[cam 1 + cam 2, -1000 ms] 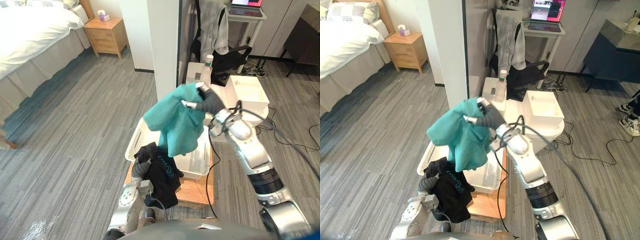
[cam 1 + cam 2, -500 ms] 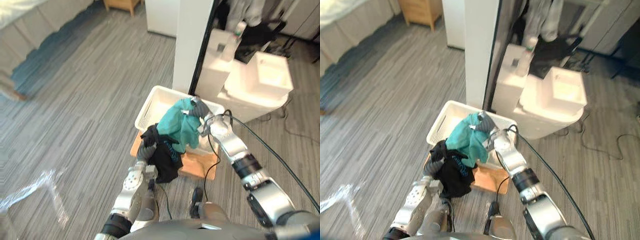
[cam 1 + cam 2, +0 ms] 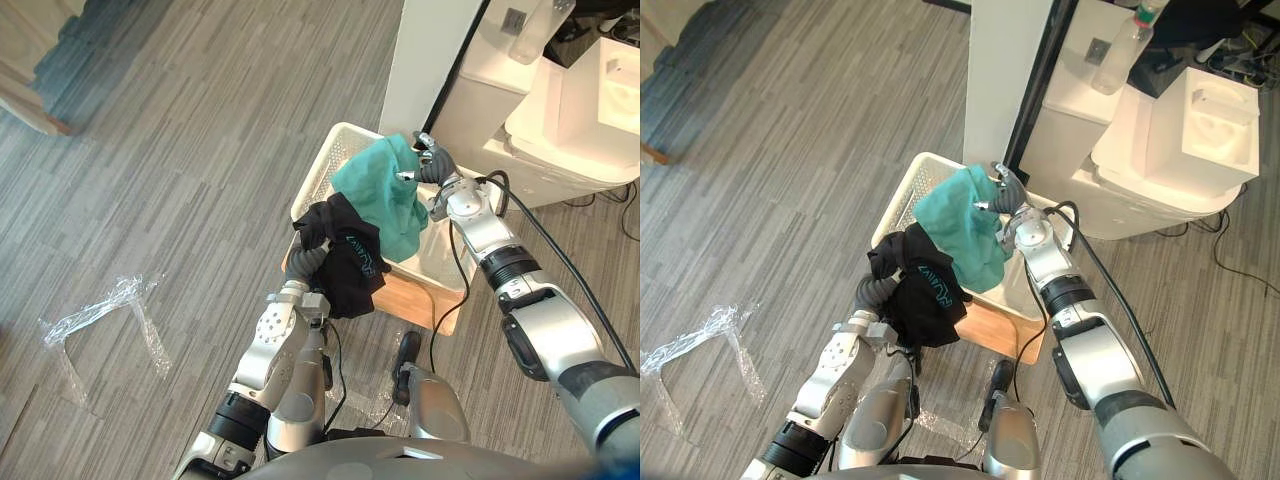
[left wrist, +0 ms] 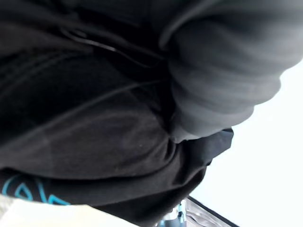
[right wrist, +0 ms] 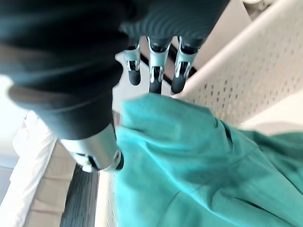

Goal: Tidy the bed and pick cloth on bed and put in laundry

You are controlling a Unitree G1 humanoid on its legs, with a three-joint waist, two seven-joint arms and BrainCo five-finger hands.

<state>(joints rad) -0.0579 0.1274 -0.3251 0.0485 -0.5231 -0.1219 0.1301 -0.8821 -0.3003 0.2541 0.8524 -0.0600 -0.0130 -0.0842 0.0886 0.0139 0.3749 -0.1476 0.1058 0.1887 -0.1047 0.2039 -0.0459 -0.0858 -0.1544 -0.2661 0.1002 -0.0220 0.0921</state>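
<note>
At the centre of the frame, above the white laundry basket, my right hand had its fingers nearly straight, with the teal cloth draped off its thumb side and sagging into the basket. Lower left of that, the black cloth smothered my left hand; its grip I could not tell. I judged it best to drop the teal well inside the walls, then carry the black across the rim before releasing

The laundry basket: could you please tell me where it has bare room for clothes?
Free: the basket's near-right corner, between the teal cloth and the right wall. Crowded: the left side, where the black cloth on the left hand hangs over the near rim; the right hand is at the far rim.
</note>
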